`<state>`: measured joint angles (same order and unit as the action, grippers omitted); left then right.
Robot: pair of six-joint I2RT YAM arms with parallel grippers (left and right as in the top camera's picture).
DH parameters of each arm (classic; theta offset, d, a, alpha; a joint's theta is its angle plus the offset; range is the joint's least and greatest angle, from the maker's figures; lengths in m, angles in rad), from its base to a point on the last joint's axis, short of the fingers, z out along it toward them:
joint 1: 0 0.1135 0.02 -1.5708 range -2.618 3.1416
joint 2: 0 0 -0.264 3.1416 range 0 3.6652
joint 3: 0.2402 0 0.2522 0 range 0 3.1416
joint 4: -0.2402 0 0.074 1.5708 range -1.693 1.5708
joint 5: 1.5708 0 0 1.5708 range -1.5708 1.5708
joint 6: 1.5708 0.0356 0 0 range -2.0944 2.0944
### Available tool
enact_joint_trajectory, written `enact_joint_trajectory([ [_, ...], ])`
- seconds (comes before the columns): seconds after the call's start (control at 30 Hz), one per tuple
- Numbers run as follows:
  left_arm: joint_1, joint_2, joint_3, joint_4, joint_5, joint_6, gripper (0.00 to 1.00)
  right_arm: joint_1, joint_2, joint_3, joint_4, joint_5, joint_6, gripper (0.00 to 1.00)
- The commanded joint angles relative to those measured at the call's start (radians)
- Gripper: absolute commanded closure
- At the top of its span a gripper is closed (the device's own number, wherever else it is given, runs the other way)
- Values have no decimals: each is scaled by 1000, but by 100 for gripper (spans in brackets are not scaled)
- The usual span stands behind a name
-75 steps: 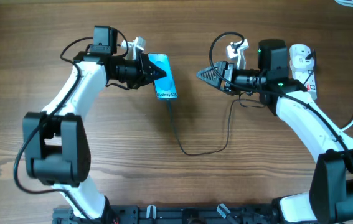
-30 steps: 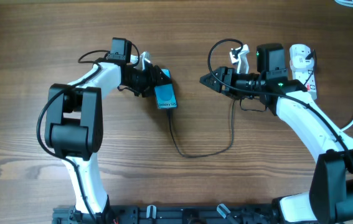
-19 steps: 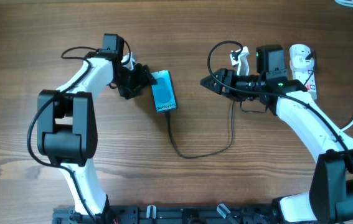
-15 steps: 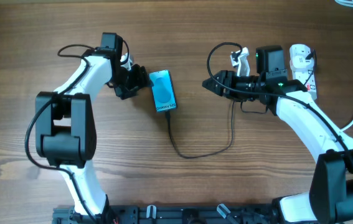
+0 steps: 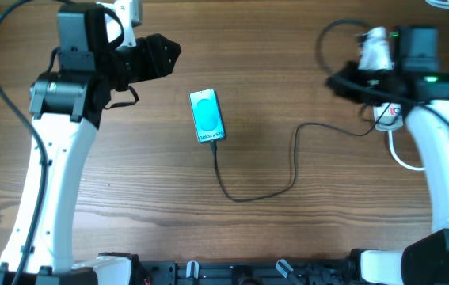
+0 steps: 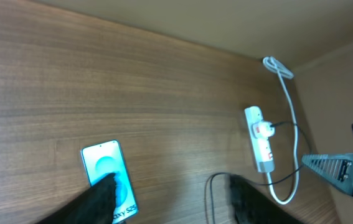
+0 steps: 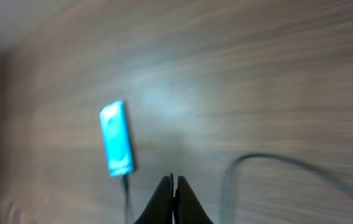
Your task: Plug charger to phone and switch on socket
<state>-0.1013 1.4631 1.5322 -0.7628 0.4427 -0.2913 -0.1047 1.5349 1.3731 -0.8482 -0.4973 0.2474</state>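
The phone (image 5: 207, 116) lies flat mid-table with its teal screen up, also seen in the left wrist view (image 6: 101, 168) and right wrist view (image 7: 116, 138). The charger's thin black cable (image 5: 294, 162) leaves the phone's lower end, loops across the wood and runs right toward the socket (image 6: 259, 138). From overhead, only a white-and-red bit of the socket (image 5: 390, 115) shows under the right arm. My left gripper (image 5: 169, 51) hangs open high above the table, up-left of the phone, with nothing between its fingers (image 6: 104, 198). My right gripper (image 7: 173, 186) (image 5: 336, 81) is shut and empty, raised near the socket.
The socket's thick white cord (image 6: 285, 81) (image 5: 402, 158) runs off toward the far right corner and curls beside the strip. The right arm's dark gripper (image 6: 341, 171) shows at the left wrist view's right edge.
Both arms have lifted away from the table. The left gripper pulled back up-left from the phone. The right gripper closed and swung right toward the socket. Phone and cable have shifted slightly toward me.
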Motion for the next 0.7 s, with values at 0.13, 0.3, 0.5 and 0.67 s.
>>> enact_joint_trajectory([
  [0.13,8,1,6,-13,9,15,0,-348,19,14,43,50,-39,96],
  [0.3,8,1,6,-13,9,15,0,-443,88,14,105,138,-39,96],
  [0.5,8,1,6,-13,9,15,0,-451,235,14,222,165,-36,96],
  [0.67,8,1,6,-13,9,15,0,-451,350,14,309,160,-38,95],
])
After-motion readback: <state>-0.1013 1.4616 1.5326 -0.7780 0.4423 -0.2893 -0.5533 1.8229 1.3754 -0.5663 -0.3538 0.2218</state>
